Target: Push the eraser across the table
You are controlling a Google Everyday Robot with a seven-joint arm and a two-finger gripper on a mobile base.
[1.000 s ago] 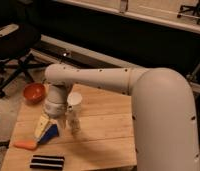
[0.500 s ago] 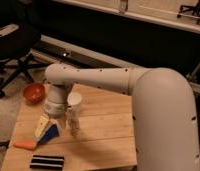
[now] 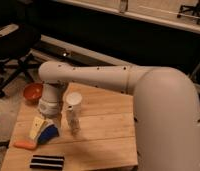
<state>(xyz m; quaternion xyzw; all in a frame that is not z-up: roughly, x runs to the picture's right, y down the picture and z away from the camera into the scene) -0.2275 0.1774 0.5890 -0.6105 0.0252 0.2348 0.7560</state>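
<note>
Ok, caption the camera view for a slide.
The tool hangs over the table by a blue pad, the eraser lying apart.

Black white-striped eraser, flat on pale table, near edge, gripper behind

An upright bottle stands on the desk. Left of it hangs the hand, just beside a pad. A carrot-like piece lies farther left. The eraser lies front-left of the bottle, and a bowl sits behind-left.

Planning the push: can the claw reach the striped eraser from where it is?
Likely yes: the claw hangs over the table just behind the eraser; the blue pad lies between.
</note>
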